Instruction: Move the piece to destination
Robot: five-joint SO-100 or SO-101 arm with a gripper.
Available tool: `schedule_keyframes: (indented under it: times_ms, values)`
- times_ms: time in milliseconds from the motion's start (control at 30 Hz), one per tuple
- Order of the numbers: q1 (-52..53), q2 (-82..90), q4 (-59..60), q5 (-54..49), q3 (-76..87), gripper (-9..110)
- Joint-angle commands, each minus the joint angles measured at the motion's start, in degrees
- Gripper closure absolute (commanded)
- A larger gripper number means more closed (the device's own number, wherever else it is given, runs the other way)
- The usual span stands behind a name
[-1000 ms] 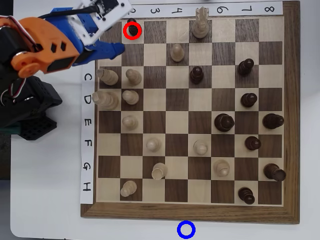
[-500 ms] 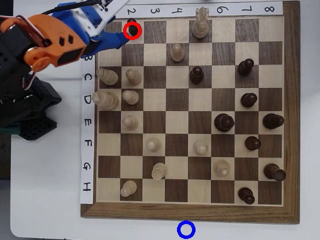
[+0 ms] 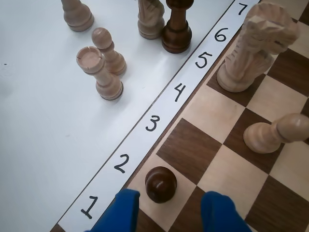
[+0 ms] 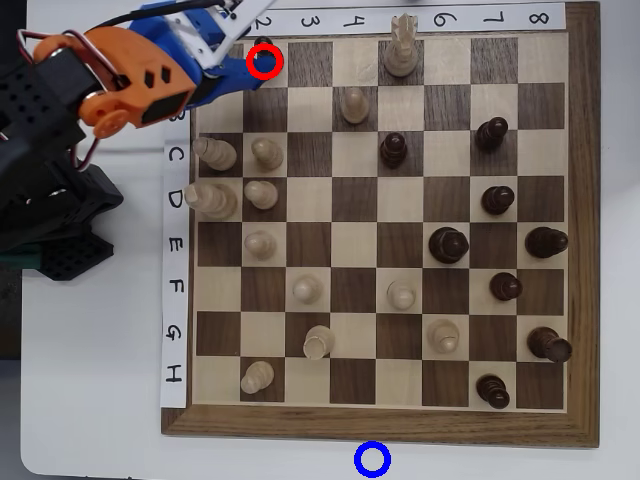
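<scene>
dark pawn (image 3: 161,183) beside strip number 2 (image 3: 121,164) (fingers (image 3: 120,212) apart)

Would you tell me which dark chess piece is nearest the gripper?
The small dark pawn by label 2, inside the red ring; it sits between the open gripper fingers.

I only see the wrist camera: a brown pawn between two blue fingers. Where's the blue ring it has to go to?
Observer: In the overhead view, the blue ring is off the board, on the white table just past the row-H edge.
Operator: Is my pawn near that edge?
Observer: No. The pawn stands at the opposite edge, by the number 2, inside a red ring.
Operator: Is anything standing in the blue ring?
Observer: No, only bare table shows inside it.
</scene>
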Motion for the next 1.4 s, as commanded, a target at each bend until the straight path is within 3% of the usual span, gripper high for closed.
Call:
schedule_keyframes:
  times_ms: [0, 967, 1367]
  values:
    - [-1.0, -2.3, -9.7, 24.3, 0.7, 85]
    - [-3.5, -7.6, -18.4, 26.3, 5.2, 88]
    - [0.3, -7.5, -17.1, 28.3, 5.2, 101]
